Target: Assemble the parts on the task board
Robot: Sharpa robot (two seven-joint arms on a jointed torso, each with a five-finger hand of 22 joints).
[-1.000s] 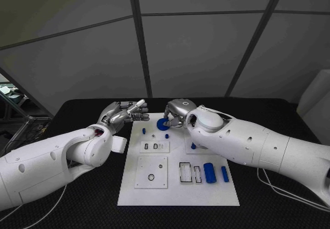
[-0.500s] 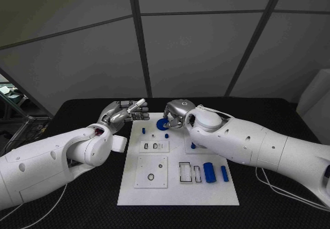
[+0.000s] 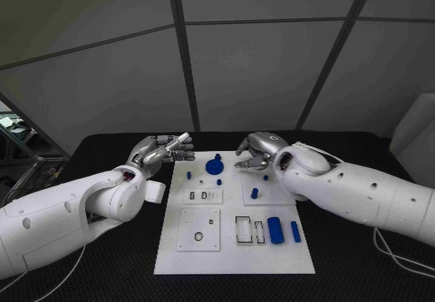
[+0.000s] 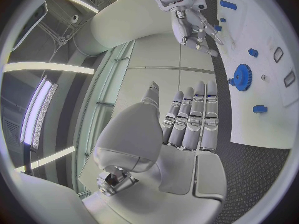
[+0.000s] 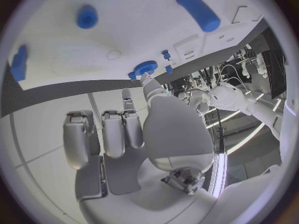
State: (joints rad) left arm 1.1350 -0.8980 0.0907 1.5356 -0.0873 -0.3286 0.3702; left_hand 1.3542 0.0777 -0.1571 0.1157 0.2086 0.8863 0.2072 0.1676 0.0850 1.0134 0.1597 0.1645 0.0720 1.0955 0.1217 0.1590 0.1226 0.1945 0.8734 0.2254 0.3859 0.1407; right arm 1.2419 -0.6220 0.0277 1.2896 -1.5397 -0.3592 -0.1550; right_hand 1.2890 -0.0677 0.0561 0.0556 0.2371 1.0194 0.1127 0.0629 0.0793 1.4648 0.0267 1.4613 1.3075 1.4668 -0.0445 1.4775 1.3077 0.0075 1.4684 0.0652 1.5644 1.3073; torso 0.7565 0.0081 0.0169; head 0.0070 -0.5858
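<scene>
1. My right hand (image 3: 260,151) hangs over the far right part of the task board (image 3: 234,255), fingers curled loosely inward and holding nothing.
2. The blue gear (image 3: 215,167) sits on the board's far middle, just left of my right hand and apart from it; my right wrist view shows it past my fingertips (image 5: 146,67).
3. My left hand (image 3: 166,151) hovers off the board's far left corner, above the black table (image 3: 118,264), its fingers held straight and close together, gripping nothing. In my left wrist view the fingers (image 4: 190,119) line up side by side, the gear (image 4: 240,76) on the board beyond them.
4. A small blue peg (image 3: 190,172) stands just left of the gear, and another small blue piece (image 3: 219,181) lies just nearer than it.
5. A short blue piece (image 3: 254,192) rests on the right-hand plate near my right forearm.
6. On the near right of the board, a thick blue cylinder (image 3: 275,229) lies beside a slimmer blue bar (image 3: 295,231), next to two rectangular slots (image 3: 244,228).
7. A near-left plate carries a dark ring (image 3: 198,236).
</scene>
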